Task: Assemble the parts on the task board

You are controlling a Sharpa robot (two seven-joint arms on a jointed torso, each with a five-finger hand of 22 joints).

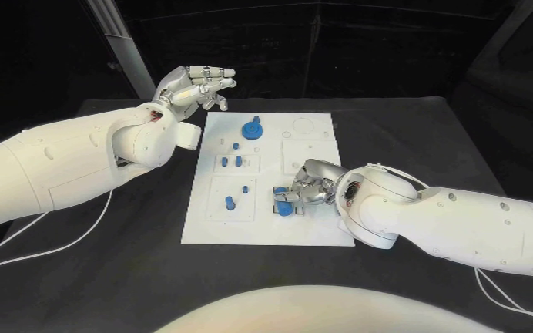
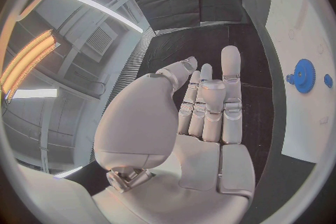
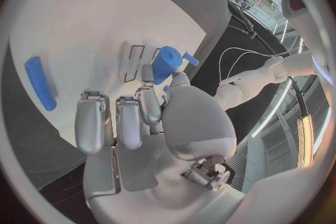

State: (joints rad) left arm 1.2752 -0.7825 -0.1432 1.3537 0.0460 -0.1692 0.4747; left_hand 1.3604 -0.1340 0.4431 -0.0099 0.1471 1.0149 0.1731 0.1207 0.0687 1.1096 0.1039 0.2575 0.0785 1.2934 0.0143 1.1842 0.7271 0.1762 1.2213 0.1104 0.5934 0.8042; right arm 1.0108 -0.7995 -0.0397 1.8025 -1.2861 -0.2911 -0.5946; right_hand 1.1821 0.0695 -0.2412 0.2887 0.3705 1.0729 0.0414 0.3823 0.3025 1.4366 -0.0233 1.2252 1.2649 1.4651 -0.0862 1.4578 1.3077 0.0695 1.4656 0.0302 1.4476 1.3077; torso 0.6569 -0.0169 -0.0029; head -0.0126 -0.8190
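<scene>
Right hand (image 1: 308,186) is down on the lower middle of the task board (image 1: 314,233), thumb and a finger pinching a blue cylinder (image 3: 165,63) over a rectangular recess. Left hand (image 1: 195,86) hovers at upper left, off the board's far corner, fingers close together, one bent, palm empty. A blue gear (image 1: 252,128) sits near the board's top; small blue pegs (image 1: 230,161) stand mid-board.
</scene>
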